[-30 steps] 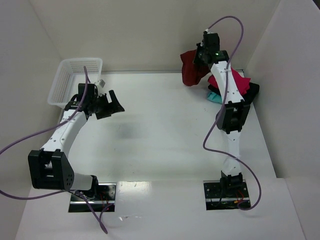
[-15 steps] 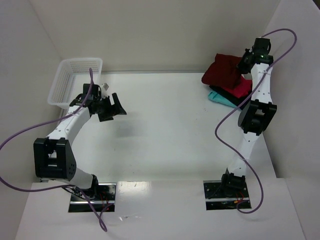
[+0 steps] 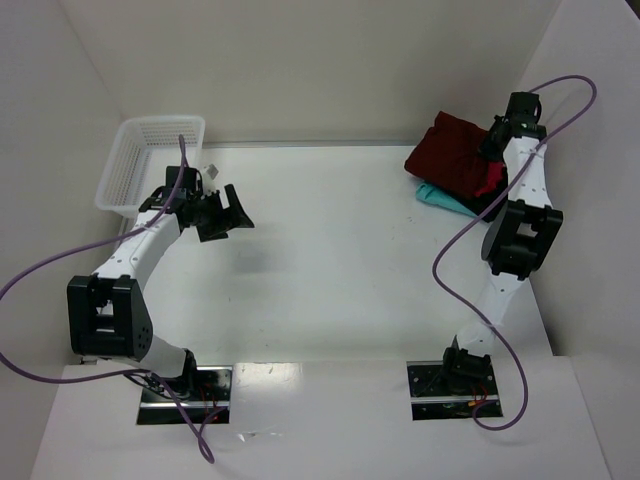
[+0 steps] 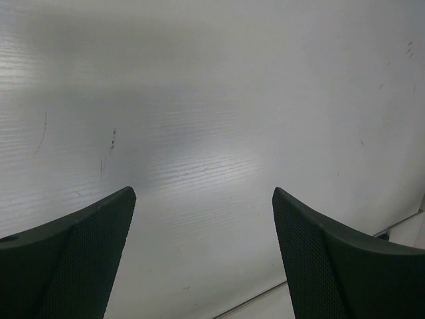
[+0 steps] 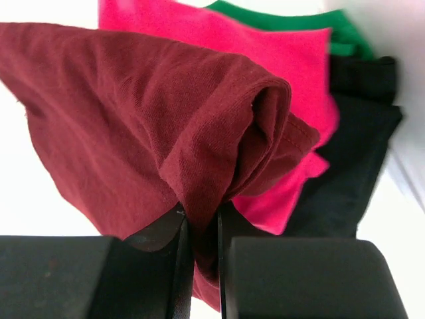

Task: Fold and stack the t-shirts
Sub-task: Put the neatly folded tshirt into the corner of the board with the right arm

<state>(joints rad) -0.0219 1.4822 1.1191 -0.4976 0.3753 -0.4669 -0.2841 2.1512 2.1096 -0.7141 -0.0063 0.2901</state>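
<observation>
Folds of maroon t-shirt (image 5: 133,119) are clamped in my right gripper (image 5: 199,224), draping just ahead over pink t-shirt (image 5: 265,60), teal t-shirt (image 5: 299,23) and black t-shirt (image 5: 358,133); my left gripper (image 4: 202,193) gapes wide above the table (image 4: 199,100).

The top external camera stands high above and behind both arm bases and looks down and forward, so it takes in the whole tabletop (image 3: 330,260) up to the back wall (image 3: 320,70). The left wrist camera looks past the left fingers (image 4: 73,266) at a patch of tabletop from quite near. The right wrist camera looks past the right fingers (image 5: 66,279), very near to the maroon t-shirt (image 5: 133,126) and the folded stack (image 5: 285,66) behind it. The top view shows these same t-shirts small at the far right.
</observation>
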